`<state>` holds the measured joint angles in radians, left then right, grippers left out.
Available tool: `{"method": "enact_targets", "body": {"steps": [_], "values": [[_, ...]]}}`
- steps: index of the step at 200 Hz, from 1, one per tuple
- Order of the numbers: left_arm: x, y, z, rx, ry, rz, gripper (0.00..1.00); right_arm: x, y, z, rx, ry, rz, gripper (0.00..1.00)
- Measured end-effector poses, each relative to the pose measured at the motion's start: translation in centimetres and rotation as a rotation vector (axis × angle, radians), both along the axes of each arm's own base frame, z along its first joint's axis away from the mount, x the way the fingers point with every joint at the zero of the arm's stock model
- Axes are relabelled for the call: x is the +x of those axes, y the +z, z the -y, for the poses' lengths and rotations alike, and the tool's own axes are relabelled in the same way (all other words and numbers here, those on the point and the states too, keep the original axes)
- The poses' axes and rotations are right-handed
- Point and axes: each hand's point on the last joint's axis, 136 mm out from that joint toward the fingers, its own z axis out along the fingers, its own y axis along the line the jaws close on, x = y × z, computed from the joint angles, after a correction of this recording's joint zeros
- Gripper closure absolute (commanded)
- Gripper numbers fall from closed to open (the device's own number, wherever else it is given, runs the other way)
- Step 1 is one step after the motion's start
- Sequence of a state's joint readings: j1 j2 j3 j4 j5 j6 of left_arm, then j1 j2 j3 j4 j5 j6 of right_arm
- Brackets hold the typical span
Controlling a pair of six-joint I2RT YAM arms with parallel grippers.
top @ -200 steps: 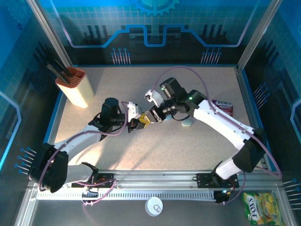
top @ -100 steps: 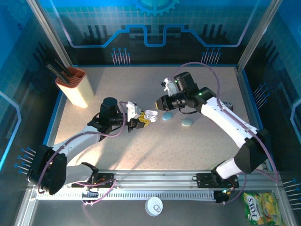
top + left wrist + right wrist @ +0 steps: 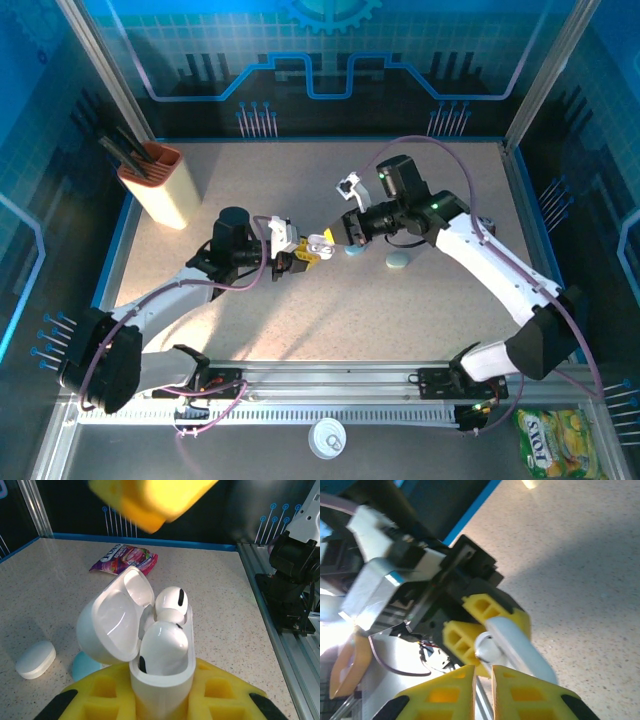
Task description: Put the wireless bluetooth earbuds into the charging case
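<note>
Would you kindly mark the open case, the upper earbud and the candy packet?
open case [image 3: 162,685], left wrist view, base's front wall
upper earbud [image 3: 169,601], left wrist view, rounded head
candy packet [image 3: 125,560], left wrist view, middle

Speckled table [image 3: 300,310] holds tan holder [image 3: 155,188], pale case [image 3: 397,260], blue case [image 3: 82,666], sweets packet [image 3: 124,560].

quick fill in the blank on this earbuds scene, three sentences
The left tool grips a white charging case whose lid is ___.
The number of earbuds seated in that case is ___.
The right tool has its jaws ___.
Missing words: open; two; shut.
</note>
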<state>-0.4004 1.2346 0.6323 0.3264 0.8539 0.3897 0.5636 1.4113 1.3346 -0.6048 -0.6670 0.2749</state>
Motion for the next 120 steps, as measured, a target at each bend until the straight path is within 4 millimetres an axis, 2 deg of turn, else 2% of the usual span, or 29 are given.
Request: {"method": "enact_targets", "body": {"steps": [8,25,50,73,100,120], "values": [[0.0,0.0,0.0,0.0,0.0,0.0,0.84,-0.3,0.2,-0.1,0.01,0.011,0.0,0.82],[0.0,0.1,0.0,-0.002,0.0,0.005,0.84,-0.4,0.2,-0.1,0.008,0.011,0.005,0.7],[-0.2,0.5,-0.1,-0.006,-0.001,0.015,0.84,0.8,-0.4,0.7,-0.034,-0.078,0.019,0.69],[-0.2,0.6,-0.1,-0.008,-0.001,0.02,0.84,1.8,-0.7,1.2,-0.051,-0.14,-0.008,0.75],[-0.2,0.6,-0.1,-0.008,-0.001,0.019,0.84,2.9,-1.9,0.3,-0.075,-0.139,-0.076,0.8],[-0.3,0.4,-0.1,-0.003,-0.001,0.007,0.84,2.8,-3.0,-0.4,-0.089,-0.112,-0.121,0.83]]}}
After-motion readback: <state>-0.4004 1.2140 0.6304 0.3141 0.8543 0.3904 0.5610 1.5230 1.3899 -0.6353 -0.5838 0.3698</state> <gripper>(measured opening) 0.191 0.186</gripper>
